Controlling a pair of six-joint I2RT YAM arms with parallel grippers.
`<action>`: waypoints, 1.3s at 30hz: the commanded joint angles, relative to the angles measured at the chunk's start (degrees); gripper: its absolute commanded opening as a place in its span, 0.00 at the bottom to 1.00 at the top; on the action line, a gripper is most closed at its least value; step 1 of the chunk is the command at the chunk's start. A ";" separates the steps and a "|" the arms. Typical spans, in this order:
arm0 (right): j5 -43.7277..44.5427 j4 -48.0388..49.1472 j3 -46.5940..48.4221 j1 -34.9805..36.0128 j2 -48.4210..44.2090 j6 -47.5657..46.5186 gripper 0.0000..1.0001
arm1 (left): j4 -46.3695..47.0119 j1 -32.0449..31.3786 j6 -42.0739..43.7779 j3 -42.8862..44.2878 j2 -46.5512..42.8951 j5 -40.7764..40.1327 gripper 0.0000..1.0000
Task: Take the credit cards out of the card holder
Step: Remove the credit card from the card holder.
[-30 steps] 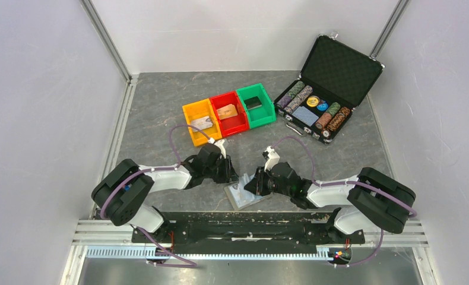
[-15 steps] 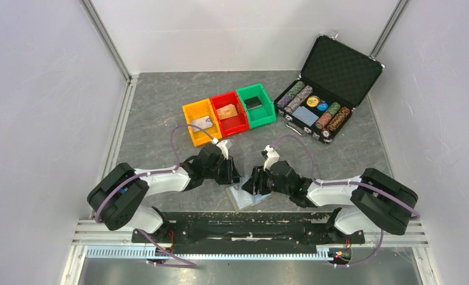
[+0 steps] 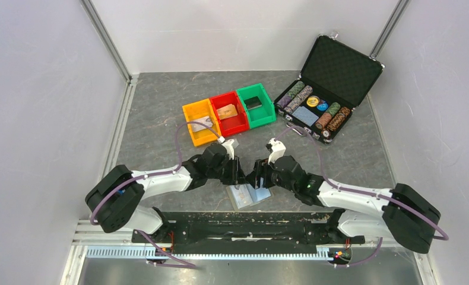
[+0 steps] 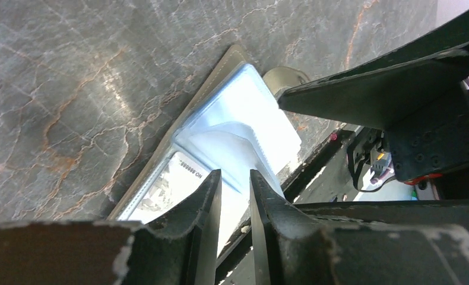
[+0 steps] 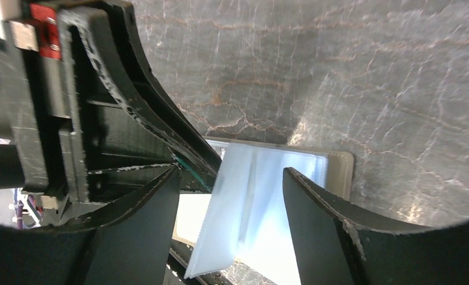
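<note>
Progress looks partial to us. The small bifold card holder [image 3: 248,196], grey outside with light-blue plastic panels, lies open on the grey marbled table [image 3: 155,119] at 6 o'clock, close to the near edge. At 12 o'clock from it stand three plastic bins in a row: a yellow bin [image 3: 186,116], a red bin [image 3: 235,127] and a green bin [image 3: 262,122]. Each has one flat card-like piece in it, so we judge three cards to be out already. In the left wrist view a printed card [image 4: 167,190] with a number line sits in a clear sleeve, so at least one is left to pull.

The left gripper [image 3: 237,177] meets the holder from 10 o'clock. Its fingers are drawn almost together, leaving only a slim gap just over that card's sleeve. We cannot tell whether they pinch anything. The right gripper [image 3: 259,178] comes in from 2 o'clock, spread wide and empty, straddling a raised blue panel. An open black chip case [image 3: 339,68] stands well apart at 1 o'clock.
</note>
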 commanded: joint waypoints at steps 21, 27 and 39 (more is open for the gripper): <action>-4.93 -0.96 -0.32 -0.12 -12.58 -6.42 0.36 | 6.93 -1.56 -3.19 5.99 8.37 3.24 0.32; -10.71 3.82 -2.47 -0.10 -8.97 -4.51 0.36 | 1.42 -1.46 -1.11 8.30 8.34 -1.80 0.33; -9.15 10.60 -7.11 -0.11 1.00 -3.24 0.34 | -14.43 0.38 -1.07 7.84 -3.63 -15.61 0.35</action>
